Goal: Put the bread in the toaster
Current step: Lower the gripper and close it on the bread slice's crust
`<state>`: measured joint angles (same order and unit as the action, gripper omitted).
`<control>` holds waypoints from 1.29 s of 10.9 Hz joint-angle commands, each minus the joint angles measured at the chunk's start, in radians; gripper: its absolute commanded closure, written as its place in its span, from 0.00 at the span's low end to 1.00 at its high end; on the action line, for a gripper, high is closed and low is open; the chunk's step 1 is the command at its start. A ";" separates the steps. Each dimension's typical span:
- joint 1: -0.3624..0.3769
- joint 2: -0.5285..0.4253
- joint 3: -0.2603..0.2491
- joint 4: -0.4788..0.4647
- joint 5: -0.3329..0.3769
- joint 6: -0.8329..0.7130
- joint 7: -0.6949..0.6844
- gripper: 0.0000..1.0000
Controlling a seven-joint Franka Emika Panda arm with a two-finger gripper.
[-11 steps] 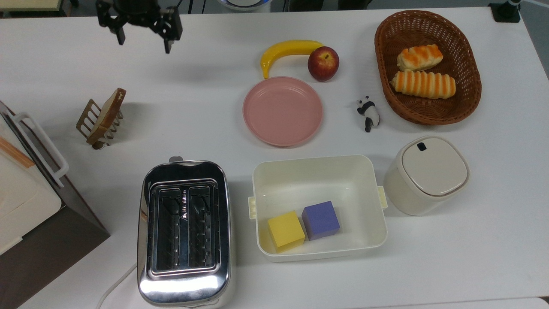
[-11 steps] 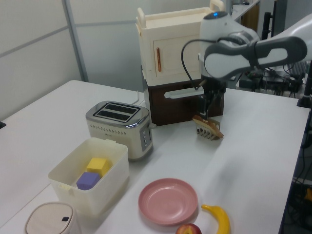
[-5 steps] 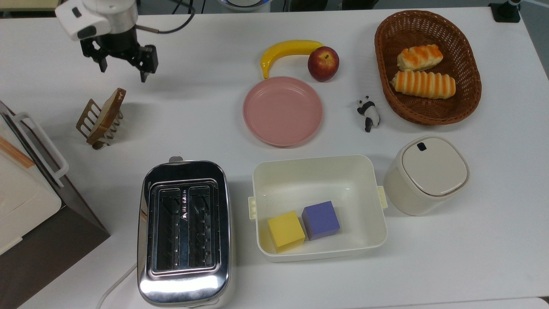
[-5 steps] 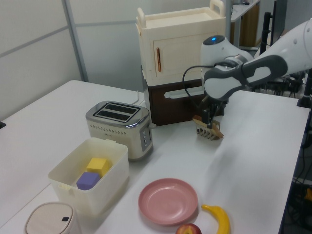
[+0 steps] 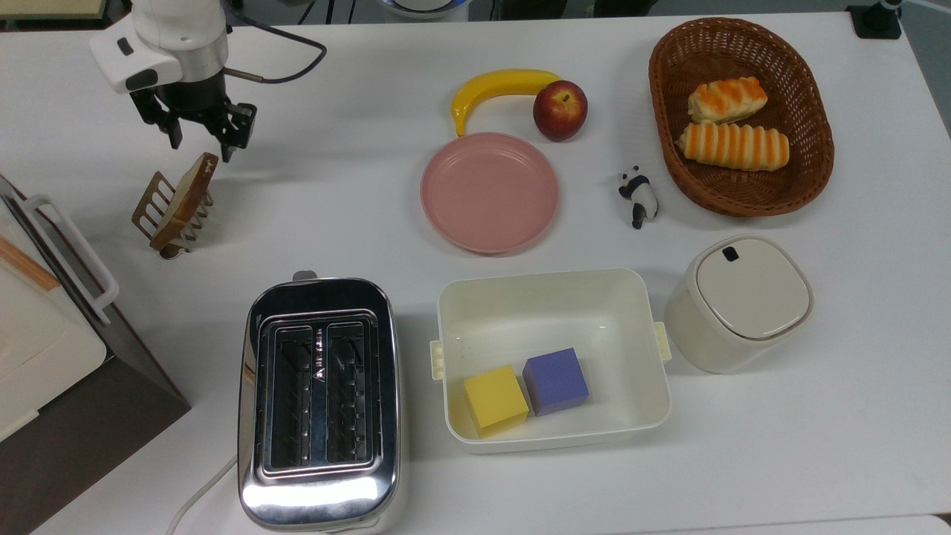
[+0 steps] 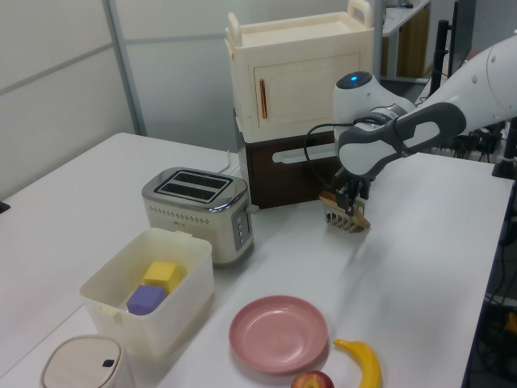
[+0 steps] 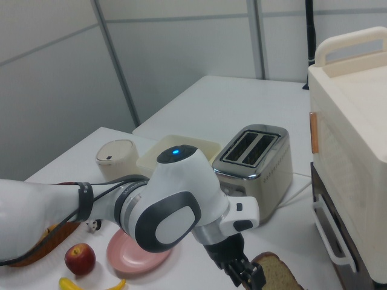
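In the right view, the bread (image 7: 275, 273) is cut off by the bottom edge, with the gripper (image 7: 245, 275) covering its near side. In the left view, the gripper's fingers hide only the top of the slice and the apple (image 6: 311, 380) is cropped at the bottom. The cabinet (image 5: 44, 327) runs off the top view's left.

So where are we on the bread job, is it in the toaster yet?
Not yet. Nothing is done: the bread sits upright in the rack, and both slots of the toaster are empty. In hand: the open pincer hangs just above the slice, not gripping it. Left: grasp, lift, carry over and drop it into a slot.
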<state>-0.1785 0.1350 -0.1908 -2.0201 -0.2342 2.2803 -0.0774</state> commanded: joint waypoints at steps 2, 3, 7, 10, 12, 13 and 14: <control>-0.004 0.015 0.004 -0.003 -0.020 0.047 -0.019 0.46; -0.006 0.015 0.004 -0.003 -0.022 0.047 -0.030 0.58; -0.009 -0.001 0.002 -0.002 -0.022 0.035 -0.093 0.99; -0.018 -0.027 0.001 0.039 -0.022 0.028 -0.108 0.99; -0.024 -0.031 0.001 0.093 -0.022 0.028 -0.108 0.99; -0.024 -0.034 0.001 0.110 -0.020 0.028 -0.111 0.99; -0.021 -0.035 0.002 0.142 -0.007 0.022 -0.113 0.99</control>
<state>-0.1995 0.1231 -0.1908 -1.9138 -0.2392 2.3016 -0.1709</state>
